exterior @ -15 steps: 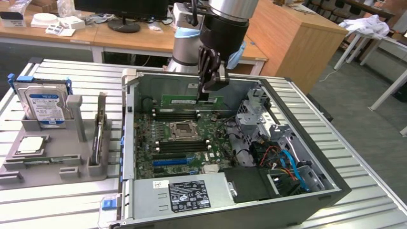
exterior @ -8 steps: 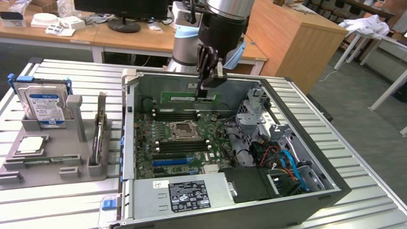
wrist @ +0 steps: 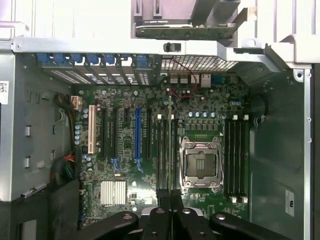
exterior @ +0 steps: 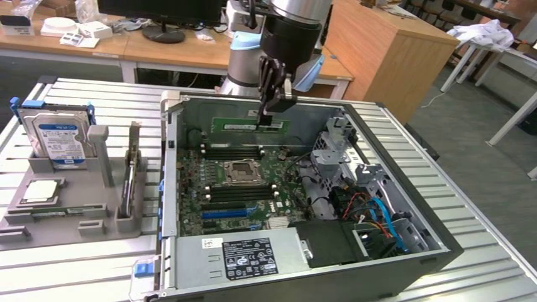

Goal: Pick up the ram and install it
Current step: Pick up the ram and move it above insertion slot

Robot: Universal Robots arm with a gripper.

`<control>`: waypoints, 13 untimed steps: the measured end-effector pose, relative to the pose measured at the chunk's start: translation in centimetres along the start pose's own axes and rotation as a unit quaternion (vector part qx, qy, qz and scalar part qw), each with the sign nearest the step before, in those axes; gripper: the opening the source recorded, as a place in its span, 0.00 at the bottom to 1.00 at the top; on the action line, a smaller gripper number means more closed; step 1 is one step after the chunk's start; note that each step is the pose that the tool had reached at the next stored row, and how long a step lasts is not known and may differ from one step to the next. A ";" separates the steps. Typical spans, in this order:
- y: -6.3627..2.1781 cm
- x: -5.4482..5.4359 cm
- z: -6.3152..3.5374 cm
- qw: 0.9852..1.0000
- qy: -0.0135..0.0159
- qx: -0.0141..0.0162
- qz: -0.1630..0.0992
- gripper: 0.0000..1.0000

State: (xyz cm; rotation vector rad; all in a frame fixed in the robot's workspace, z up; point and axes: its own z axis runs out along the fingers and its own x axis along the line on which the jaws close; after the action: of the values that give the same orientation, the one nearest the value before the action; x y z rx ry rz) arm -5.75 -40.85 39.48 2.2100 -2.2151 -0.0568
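Ribbed metal bench [exterior: 92, 104], lab desks behind. It bears an open computer case [exterior: 378, 277], laid on its side so that the motherboard [exterior: 277, 189] faces upward for access.

Item: ram [exterior: 239, 126], a green stick. The gripper [exterior: 266, 118] pinches it by its upper edge, claw narrowed tight onto it. It hangs level over the board, near the case's far wall.

Wrist view: the stick is edge-on, running lengthwise over the black memory slots [wrist: 162, 150] beside the CPU socket [wrist: 202, 162]. It is apparently lined up for seating and appears not yet seated.
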 end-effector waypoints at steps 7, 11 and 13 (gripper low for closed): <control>0.00 -0.8 0.09 1.000 0.000 0.000 0.000 0.12; 0.00 -0.8 0.09 1.000 0.000 0.000 0.000 0.12; 0.00 -0.8 0.09 1.000 0.000 0.000 0.000 0.12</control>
State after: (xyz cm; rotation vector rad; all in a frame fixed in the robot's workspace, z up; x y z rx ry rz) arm -5.75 -40.05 39.40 2.2097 -2.2157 -0.0571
